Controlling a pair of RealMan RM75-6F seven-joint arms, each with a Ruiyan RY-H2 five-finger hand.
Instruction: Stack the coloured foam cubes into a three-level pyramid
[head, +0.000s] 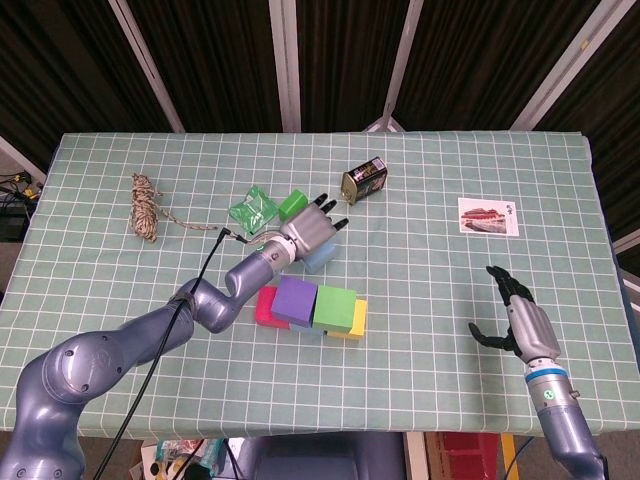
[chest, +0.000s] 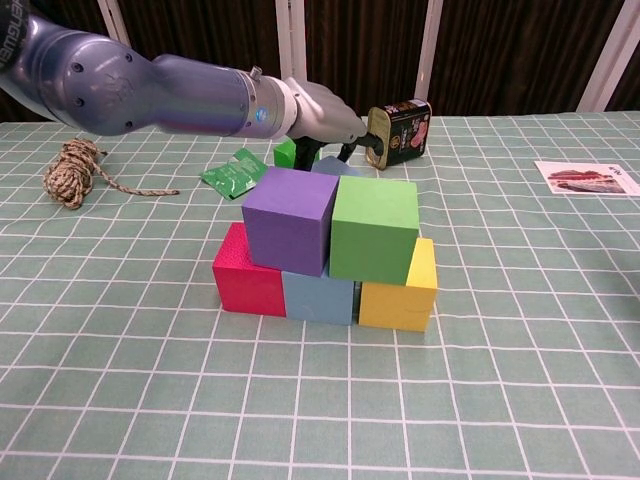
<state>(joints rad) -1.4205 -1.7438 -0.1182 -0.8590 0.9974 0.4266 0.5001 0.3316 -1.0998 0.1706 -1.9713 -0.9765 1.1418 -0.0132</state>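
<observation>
A two-level stack stands mid-table: red (chest: 247, 283), light blue (chest: 318, 297) and yellow (chest: 402, 293) cubes below, purple (chest: 288, 219) and green (chest: 374, 228) cubes on top. Behind it lies a loose pale blue cube (head: 321, 257), only just visible in the chest view. My left hand (head: 309, 229) lies over this cube with its fingers spread past the top; no grip shows. A small green cube (head: 292, 204) sits just behind the hand. My right hand (head: 521, 322) hovers near the front right edge, fingers apart and holding nothing.
A tin can (head: 364, 181) lies on its side just beyond the left hand. A green packet (head: 250, 209) and a coil of rope (head: 146, 208) are to the left. A postcard (head: 488, 216) lies at the right.
</observation>
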